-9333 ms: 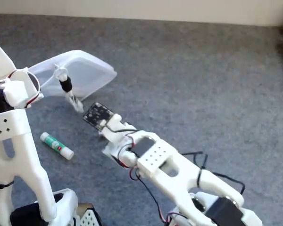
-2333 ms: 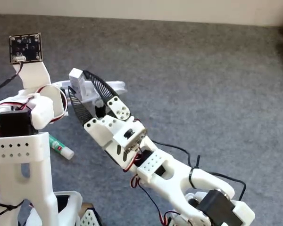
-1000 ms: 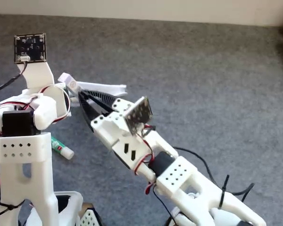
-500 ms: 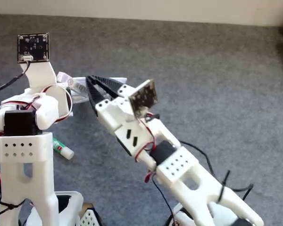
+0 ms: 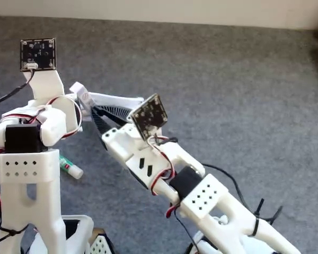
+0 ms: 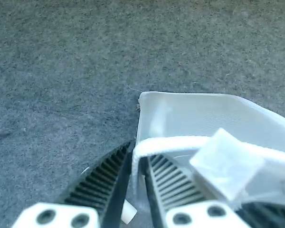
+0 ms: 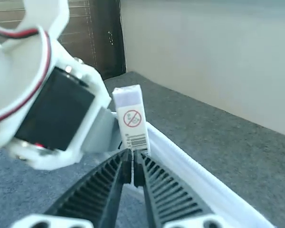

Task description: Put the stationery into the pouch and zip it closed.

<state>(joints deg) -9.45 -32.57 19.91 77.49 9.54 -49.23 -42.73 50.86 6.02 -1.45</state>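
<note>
Hanging pouch (image 6: 204, 118) inside left gripper (image 6: 136, 156)

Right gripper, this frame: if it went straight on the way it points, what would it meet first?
The small white labelled block, right at the tips of the right gripper, by the pouch rim. The left arm's wrist sits beside it, though depth is unclear.

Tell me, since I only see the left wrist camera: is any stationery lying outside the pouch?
Observer: Yes, a glue stick lies on the carpet beside the left arm, outside the pouch.
Operator: Where is the right gripper?
Observer: The right gripper is shut at the foot of the white block on the pouch's rim.
Operator: Anything on that block?
Observer: A barcode sticker, facing the right wrist camera.
</note>
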